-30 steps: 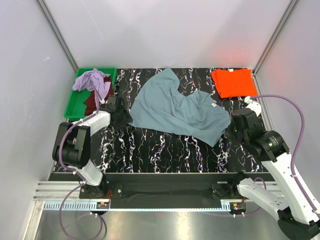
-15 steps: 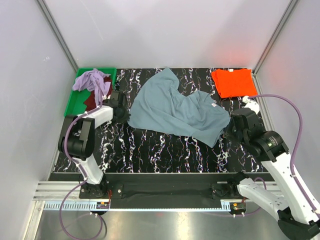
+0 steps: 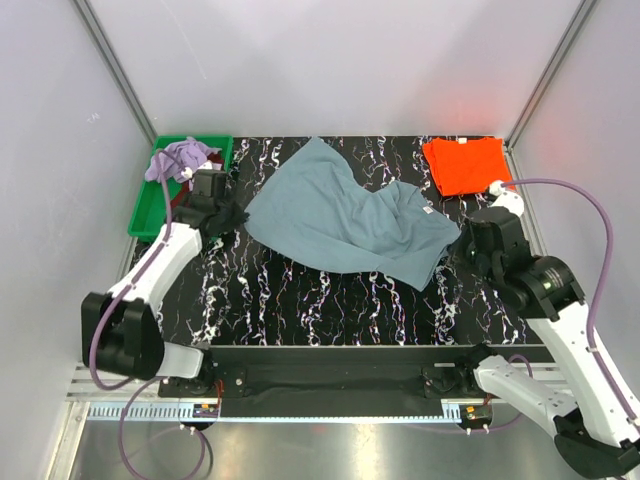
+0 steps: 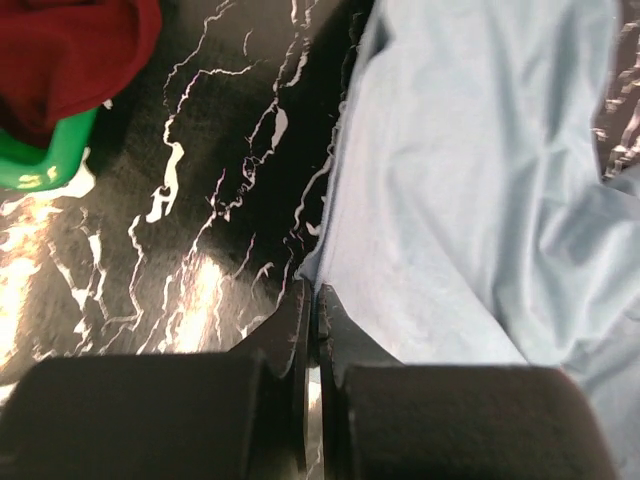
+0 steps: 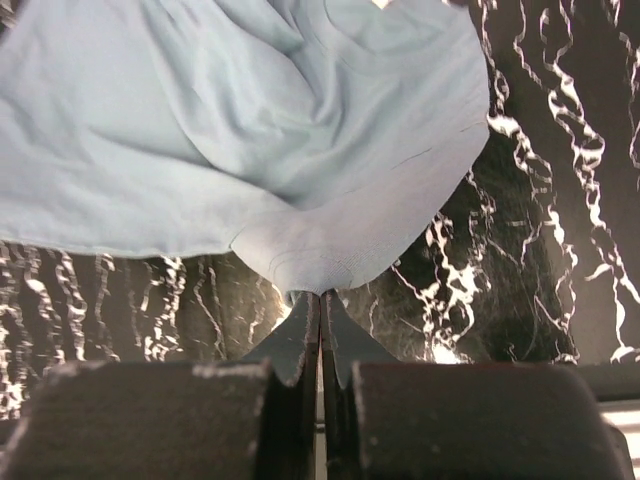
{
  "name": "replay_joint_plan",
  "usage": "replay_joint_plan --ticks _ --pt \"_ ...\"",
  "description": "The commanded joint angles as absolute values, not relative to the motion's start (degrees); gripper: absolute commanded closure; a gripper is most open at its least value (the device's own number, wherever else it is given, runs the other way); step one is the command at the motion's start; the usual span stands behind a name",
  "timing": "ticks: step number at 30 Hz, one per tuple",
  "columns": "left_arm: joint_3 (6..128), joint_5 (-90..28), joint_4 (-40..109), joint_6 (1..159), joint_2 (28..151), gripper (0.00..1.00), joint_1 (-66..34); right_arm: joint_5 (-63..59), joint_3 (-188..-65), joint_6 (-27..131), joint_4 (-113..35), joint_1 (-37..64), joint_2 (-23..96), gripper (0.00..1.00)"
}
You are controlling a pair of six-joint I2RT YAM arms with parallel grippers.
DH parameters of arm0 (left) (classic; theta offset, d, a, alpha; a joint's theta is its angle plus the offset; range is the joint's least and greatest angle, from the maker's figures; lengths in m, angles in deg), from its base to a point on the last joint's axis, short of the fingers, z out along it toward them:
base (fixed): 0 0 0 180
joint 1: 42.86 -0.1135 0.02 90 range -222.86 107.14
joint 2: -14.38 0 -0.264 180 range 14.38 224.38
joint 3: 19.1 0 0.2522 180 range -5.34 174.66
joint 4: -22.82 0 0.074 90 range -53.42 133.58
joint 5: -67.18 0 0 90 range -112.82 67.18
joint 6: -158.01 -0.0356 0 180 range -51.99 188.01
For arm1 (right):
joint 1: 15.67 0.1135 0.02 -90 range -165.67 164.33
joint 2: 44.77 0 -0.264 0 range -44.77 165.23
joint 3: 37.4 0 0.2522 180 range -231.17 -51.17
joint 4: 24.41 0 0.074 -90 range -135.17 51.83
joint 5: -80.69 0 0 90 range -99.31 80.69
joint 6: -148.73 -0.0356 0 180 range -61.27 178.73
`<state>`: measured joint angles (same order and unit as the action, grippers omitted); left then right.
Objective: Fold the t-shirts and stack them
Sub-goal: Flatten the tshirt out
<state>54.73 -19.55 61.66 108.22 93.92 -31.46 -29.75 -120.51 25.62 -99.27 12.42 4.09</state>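
- Top external view: the left gripper [image 3: 236, 215], open beside the blue-grey t-shirt [image 3: 345, 215] a second ago, has clamped its left hem and lifted it above the tabletop.
- The right gripper [image 3: 462, 243] stays pinched on the right hem, so the shirt lies mid-tabletop, spread flatter for folding.
- Left wrist view barely shows the pinch, so the hold may be thin.
- A folded orange t-shirt [image 3: 467, 165] occupies the far right corner, and the green tray [image 3: 150, 210] with the lavender t-shirt [image 3: 180, 157] the far left.
- The top is black marbled, inside white walls [image 3: 330, 70].
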Motion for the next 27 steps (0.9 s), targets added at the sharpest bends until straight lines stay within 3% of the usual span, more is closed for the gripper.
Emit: replay_joint_plan --ticks 1,5,12,20,27 --pt "57.9 -19.0 65.6 106.2 87.5 1.00 -31.5 -31.6 -124.9 27.7 -97.4 12.4 2.4 1.00" --pt "60.7 -20.3 68.8 106.6 79.7 1.00 -31.6 -35.0 -133.2 30.4 -97.6 12.3 5.0 1.00" --pt "75.9 -17.1 76.2 110.1 66.1 1.00 -31.6 -40.5 -150.7 33.8 -96.4 12.3 7.9 1.00" --pt "94.9 -17.5 83.0 113.2 63.0 1.00 -31.5 -42.7 -159.0 34.7 -87.9 12.3 -0.9 1.00" --pt "97.9 -21.9 83.6 115.1 62.4 1.00 -31.5 -41.7 -164.7 34.6 -91.4 12.3 -0.7 1.00"
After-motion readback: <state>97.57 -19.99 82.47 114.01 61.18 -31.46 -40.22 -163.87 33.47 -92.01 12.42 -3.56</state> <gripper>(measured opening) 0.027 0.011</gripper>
